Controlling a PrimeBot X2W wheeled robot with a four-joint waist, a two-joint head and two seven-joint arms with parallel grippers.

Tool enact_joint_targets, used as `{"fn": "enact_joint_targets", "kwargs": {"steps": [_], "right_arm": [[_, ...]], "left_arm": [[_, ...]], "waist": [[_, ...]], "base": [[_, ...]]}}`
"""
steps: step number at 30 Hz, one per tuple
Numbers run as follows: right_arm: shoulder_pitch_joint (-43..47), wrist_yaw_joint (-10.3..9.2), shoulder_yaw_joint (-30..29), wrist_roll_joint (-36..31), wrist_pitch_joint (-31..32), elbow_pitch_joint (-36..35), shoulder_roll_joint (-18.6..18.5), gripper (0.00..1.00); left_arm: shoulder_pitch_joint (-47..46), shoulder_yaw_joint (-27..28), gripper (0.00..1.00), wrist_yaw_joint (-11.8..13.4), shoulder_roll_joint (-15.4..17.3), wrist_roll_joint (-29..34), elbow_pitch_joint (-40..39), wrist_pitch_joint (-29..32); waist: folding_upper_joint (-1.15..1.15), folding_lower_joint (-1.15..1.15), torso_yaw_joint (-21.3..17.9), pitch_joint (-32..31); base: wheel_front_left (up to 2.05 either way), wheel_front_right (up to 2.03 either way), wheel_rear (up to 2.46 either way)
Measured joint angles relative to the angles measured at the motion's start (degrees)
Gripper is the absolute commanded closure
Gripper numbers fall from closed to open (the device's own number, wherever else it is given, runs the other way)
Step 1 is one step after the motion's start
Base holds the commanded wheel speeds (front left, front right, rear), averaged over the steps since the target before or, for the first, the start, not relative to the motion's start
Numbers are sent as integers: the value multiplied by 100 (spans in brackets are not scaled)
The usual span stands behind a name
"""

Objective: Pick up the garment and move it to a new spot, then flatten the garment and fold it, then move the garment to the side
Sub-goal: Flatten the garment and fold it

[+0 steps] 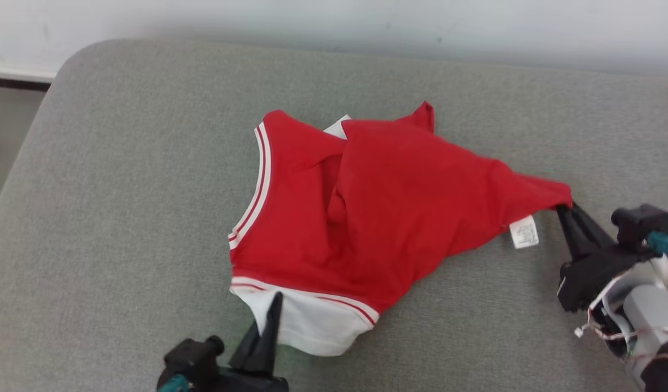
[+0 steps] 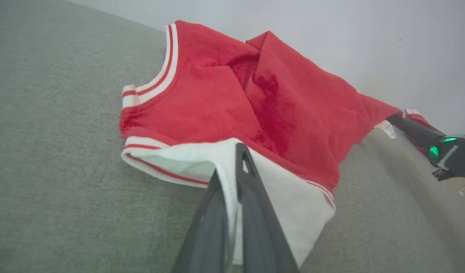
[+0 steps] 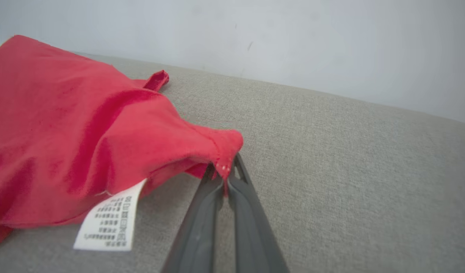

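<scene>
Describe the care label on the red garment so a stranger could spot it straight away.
A red garment lies crumpled on the grey cushion. Follow its stretched corner toward the right gripper; the care label hangs from the edge just short of it. It lies out on the cushion, white with print, unlike the white tab half hidden at the garment's far edge.

The right gripper [image 3: 225, 178] has its jaws pinched on a corner of the red garment [image 3: 65, 144], which spreads toward 9 o'clock over the grey tabletop [image 3: 349, 170]. A white label [image 3: 109, 222] hangs at 7 o'clock.
</scene>
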Motion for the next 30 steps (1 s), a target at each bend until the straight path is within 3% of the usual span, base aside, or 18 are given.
{"fn": "enact_joint_targets", "kwargs": {"steps": [11,17,22,30], "right_arm": [[1188,0,198,-30,1,-1230,-402,100],[1166,0,281,215,216,-1782,-589,100],[464,0,142,307,638,-2033,-684,100],[-1682,0,-79,264,1485,-2114,-742,100]], "left_arm": [[-497,604,100,16,561,-297,-403,154],[-1172,791,100,27,778,-501,-499,617],[-2377,782,100,16,877,-775,-264,1189],[-5327,895,100,101,905,-902,644,1897]], "waist": [[0,0,-423,-533],[0,0,-751,-722],[-1,-1,-972,-688],[0,0,-1161,-79]], "base": [[0,0,0],[0,0,0],[0,0,0],[0,0,0]]}}
